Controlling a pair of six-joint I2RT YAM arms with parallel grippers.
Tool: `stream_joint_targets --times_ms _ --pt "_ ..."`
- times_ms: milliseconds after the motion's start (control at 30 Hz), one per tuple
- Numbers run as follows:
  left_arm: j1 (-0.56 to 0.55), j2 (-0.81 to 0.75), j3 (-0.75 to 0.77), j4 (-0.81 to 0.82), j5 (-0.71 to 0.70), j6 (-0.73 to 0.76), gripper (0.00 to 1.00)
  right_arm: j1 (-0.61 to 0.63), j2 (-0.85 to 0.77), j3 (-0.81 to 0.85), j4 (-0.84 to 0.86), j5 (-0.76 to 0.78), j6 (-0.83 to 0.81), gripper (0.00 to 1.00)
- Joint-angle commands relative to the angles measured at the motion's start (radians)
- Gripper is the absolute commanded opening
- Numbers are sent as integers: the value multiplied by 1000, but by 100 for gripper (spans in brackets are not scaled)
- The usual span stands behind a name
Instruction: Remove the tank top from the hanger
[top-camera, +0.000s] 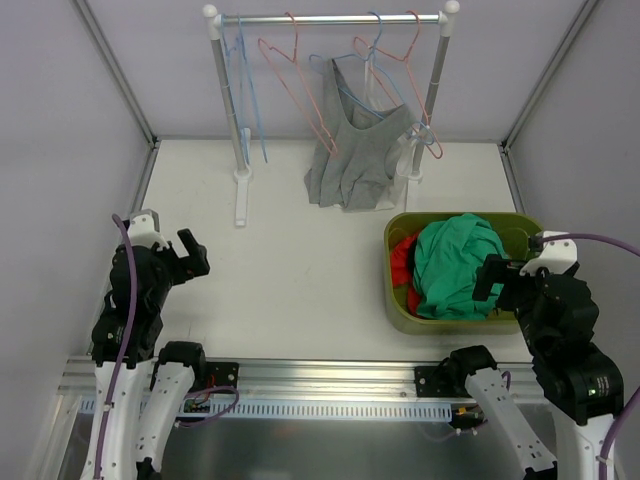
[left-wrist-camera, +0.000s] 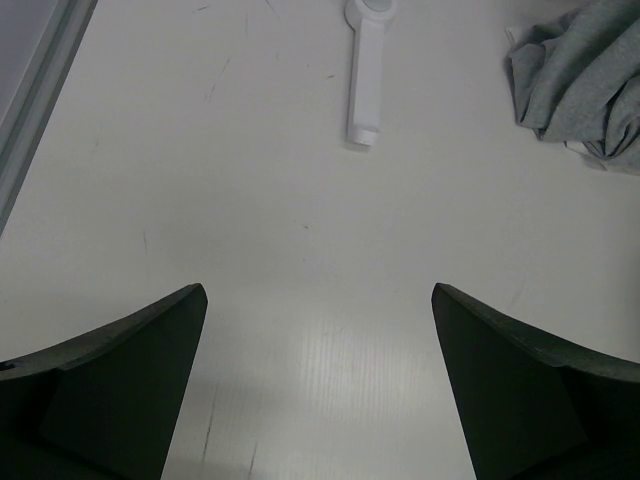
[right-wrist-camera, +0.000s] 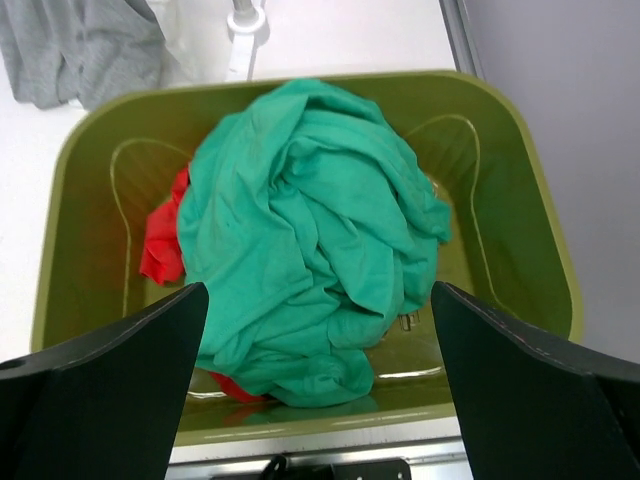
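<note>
A grey tank top (top-camera: 355, 150) hangs from a light blue hanger (top-camera: 375, 55) on the rail of a white rack (top-camera: 330, 18) at the back; its hem rests on the table. A corner of it shows in the left wrist view (left-wrist-camera: 585, 85) and in the right wrist view (right-wrist-camera: 80, 45). My left gripper (top-camera: 192, 252) is open and empty, high over the table at the near left, far from the tank top. My right gripper (top-camera: 492, 278) is open and empty at the near edge of an olive bin (top-camera: 400, 300).
The olive bin (right-wrist-camera: 520, 170) holds a green garment (right-wrist-camera: 310, 220) over a red one (right-wrist-camera: 165, 235). Several empty pink and blue hangers (top-camera: 290, 75) hang on the rail. The rack's white foot (left-wrist-camera: 368, 75) lies on the table. Grey walls enclose the table.
</note>
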Motion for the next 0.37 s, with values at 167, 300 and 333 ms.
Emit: stream_joint_targets --times_ms 167,300,333 --pt "-18 -38 -13 2 -6 21 99 27 -42 -30 -3 71 -15 100" --pt "-26 -49 -16 2 -7 20 99 27 -35 -33 0 82 -5 99" --pt "-27 -53 -17 2 -9 21 99 27 -35 -35 0 83 -5 99"
